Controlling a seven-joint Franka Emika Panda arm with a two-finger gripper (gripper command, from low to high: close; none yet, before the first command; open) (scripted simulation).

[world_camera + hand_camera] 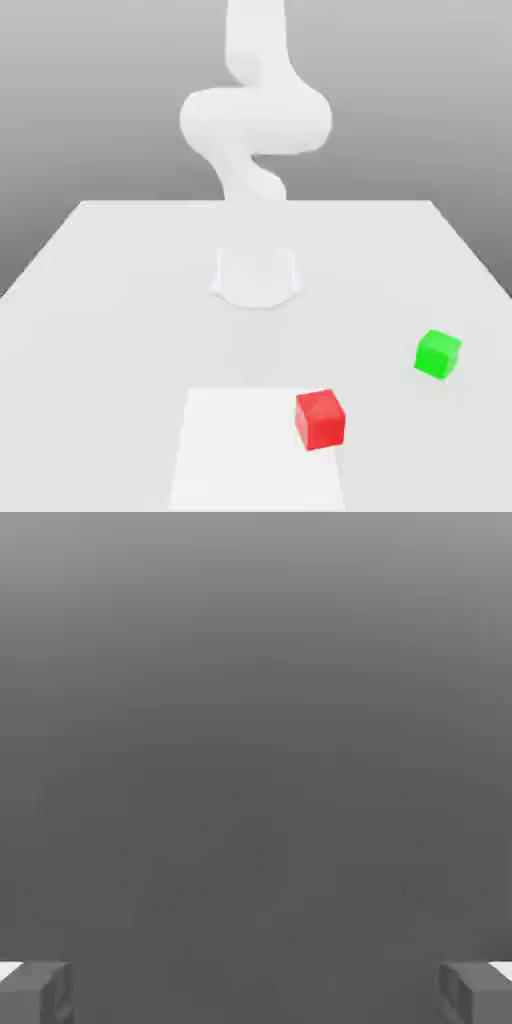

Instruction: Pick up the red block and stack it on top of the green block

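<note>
The red block (321,419) sits on the white table (100,300), at the edge of a brighter white square patch (250,450) marked on the tabletop; part of the block overlaps that patch's border on the exterior view's right. It rests flat on the surface with one corner turned toward the camera, so its top face and two side faces show.

The green block (437,353) lies on the table as well, well apart from the red block, farther toward the exterior view's right and a little deeper into the scene. It also rests flat, slightly rotated, and nothing touches it.

The arm (255,120) rises from its round base (256,277), which stands on the table behind the red block, farther from the camera and toward the exterior view's left of it. The pale links curl upward above the base and run out of the top of the picture, high over both blocks.

In the hand view the gripper (256,992) has its two grey fingertips (35,992) far apart at opposite sides, so the jaws stand wide with nothing between them; only a plain grey backdrop lies beyond
</note>
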